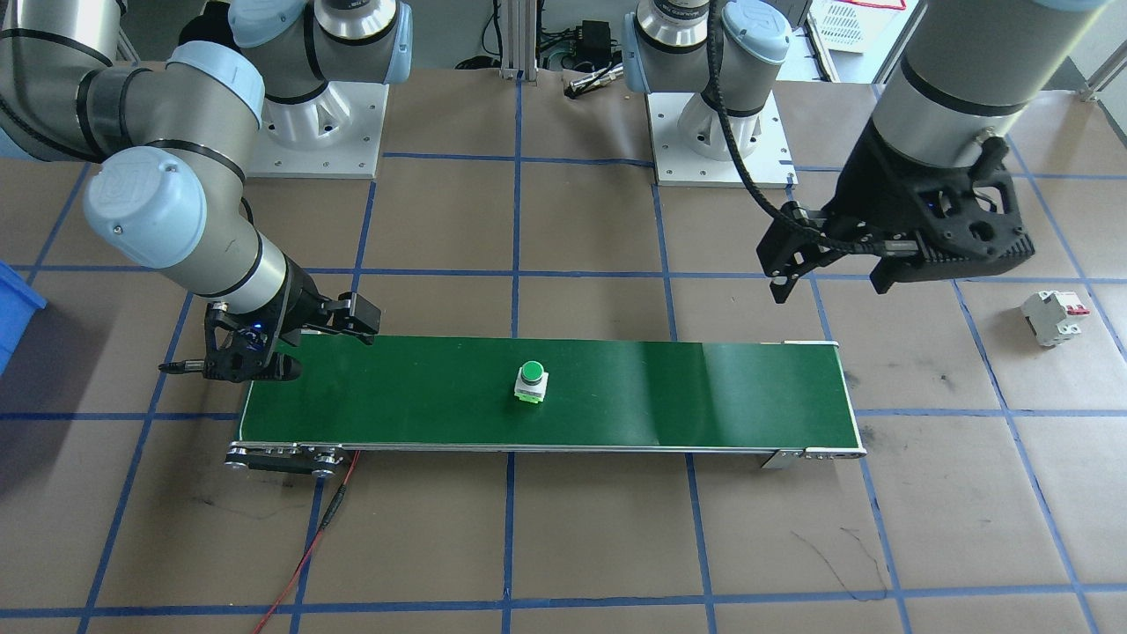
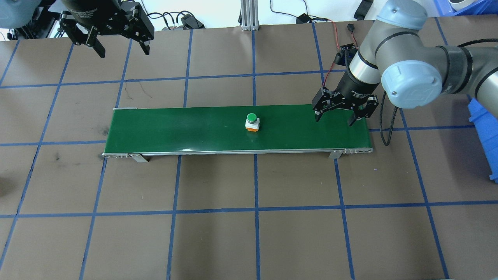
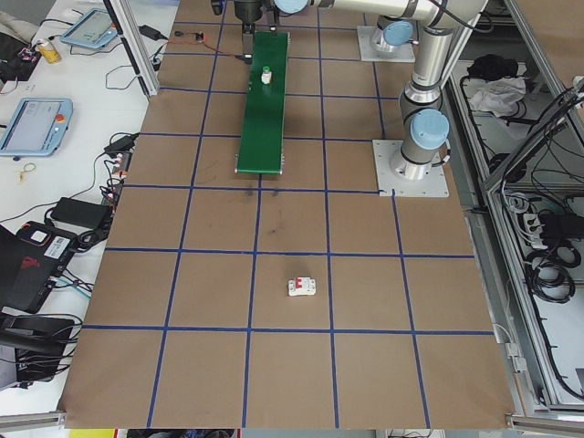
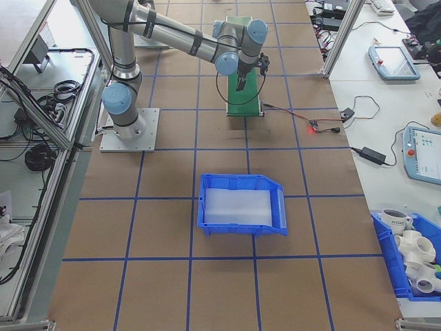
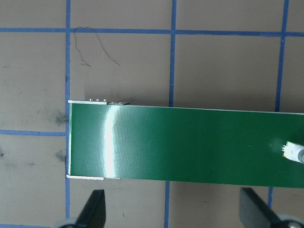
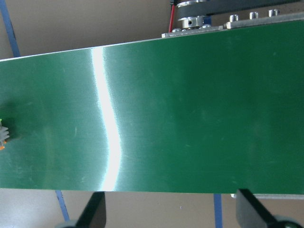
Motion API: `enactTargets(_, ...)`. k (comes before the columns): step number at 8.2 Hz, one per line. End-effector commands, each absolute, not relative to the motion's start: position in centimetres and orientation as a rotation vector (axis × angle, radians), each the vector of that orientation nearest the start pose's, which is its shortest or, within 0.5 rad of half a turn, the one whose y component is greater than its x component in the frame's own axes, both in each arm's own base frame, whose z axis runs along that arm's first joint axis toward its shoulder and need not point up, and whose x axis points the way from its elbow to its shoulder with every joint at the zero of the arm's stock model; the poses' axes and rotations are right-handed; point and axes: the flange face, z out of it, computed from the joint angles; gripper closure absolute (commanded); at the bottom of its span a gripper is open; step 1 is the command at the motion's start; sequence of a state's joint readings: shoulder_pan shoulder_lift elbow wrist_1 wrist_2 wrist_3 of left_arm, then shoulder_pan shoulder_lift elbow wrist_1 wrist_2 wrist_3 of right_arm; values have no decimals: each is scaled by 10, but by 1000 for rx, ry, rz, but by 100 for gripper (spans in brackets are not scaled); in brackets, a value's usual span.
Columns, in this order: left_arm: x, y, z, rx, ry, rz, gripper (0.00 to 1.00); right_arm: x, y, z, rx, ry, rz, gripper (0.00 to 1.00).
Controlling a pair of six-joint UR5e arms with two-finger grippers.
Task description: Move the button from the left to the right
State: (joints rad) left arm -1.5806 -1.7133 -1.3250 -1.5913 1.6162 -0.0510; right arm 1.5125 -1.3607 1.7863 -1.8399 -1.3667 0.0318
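Note:
The button (image 1: 531,380), with a round green cap on a white body, stands upright at the middle of the green conveyor belt (image 1: 687,392), touched by neither gripper. It shows too in the overhead view (image 2: 252,121), and at the edge of both the left wrist view (image 5: 295,153) and the right wrist view (image 6: 4,133). My right gripper (image 2: 335,119) hangs open over the belt's right end, nothing between its fingers. My left gripper (image 2: 124,50) is open and empty, high above the table behind the belt's left end.
A grey-white circuit breaker (image 1: 1052,317) with red levers lies on the brown table off the belt's left end. A blue bin (image 4: 241,203) sits on the table past the belt's right end. A red wire (image 1: 308,555) trails from the belt's motor end.

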Motion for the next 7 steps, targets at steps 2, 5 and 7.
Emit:
enactTargets(2,-145,-537,551,-34,3104,-181,0,136,-532,300,321,2868,232,3)
enactTargets(5,-146,-506,583,-28,3101,-243,0,165,-530,304,360,2872,179,1)
enactTargets(7,-145,-496,581,-29,3093,-229,0,176,-528,299,361,2877,190,1)
